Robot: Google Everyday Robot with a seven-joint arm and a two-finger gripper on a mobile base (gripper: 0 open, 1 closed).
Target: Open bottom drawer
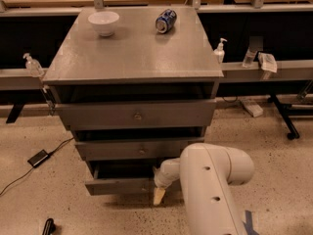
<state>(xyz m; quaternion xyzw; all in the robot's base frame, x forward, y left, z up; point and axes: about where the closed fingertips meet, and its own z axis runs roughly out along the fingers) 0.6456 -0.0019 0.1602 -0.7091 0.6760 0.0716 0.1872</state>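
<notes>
1. gripper [159, 195] low, by floor, at right part of btm drawer [116, 185] front; grip state + hold: can't tell.
2. btm drawer lowest in cabinet [134, 58], front sticking out a bit.
3. bowl [103, 23] & can [166, 21] on cabinet top.

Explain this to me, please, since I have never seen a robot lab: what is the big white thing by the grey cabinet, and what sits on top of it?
The big white shape is the robot's arm. There is only one camera, and it looks down from above at the front of the grey cabinet. At the arm's end is the gripper, which serves as the robot's hand. It is low, near the floor, at the right end of the bottom drawer. That drawer is pulled out a little, with a dark gap above its front. Whether the gripper has hold of anything cannot be made out. On the cabinet top are a white bowl and a blue can lying on its side.
</notes>
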